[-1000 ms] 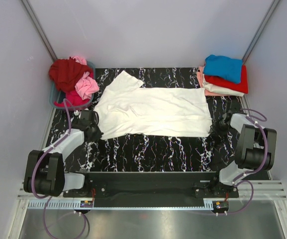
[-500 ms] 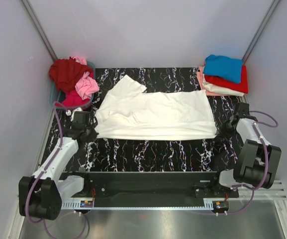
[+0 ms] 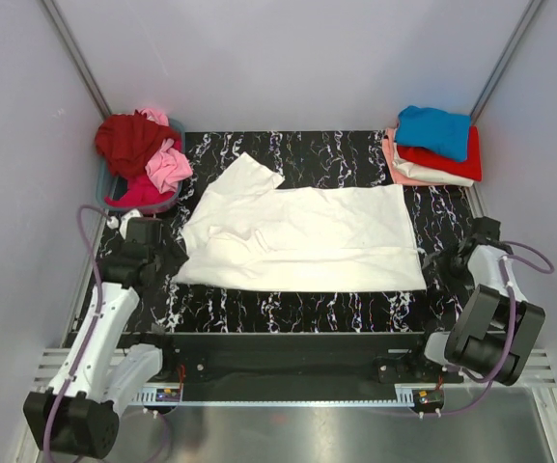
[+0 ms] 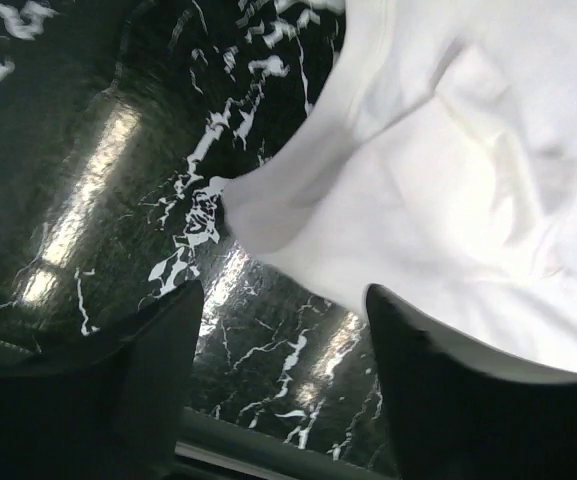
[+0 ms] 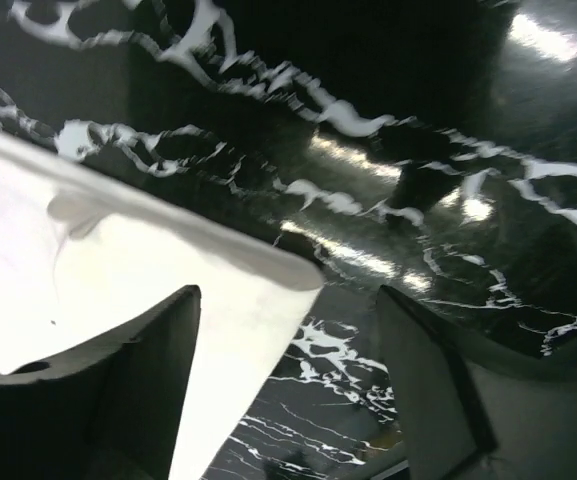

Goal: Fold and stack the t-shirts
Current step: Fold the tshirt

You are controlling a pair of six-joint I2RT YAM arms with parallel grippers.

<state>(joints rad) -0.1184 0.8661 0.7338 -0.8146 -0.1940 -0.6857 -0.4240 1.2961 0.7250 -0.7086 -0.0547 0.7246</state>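
1. Shows the white t-shirt (image 3: 307,236) flat on the black marbled table (image 3: 288,309), its near hem lying closer to the arm bases than a second ago.
2. Finds the left gripper (image 3: 167,258) spread at the shirt's near left corner, no longer pinching the hem as before.
3. Finds the right gripper (image 3: 449,258) likewise spread, the near right corner lying loose between its fingers (image 5: 158,350), let go since then.
4. Sees the unfolded pile (image 3: 143,159) at back left and the blue-topped folded stack (image 3: 434,145) at back right unmoved.
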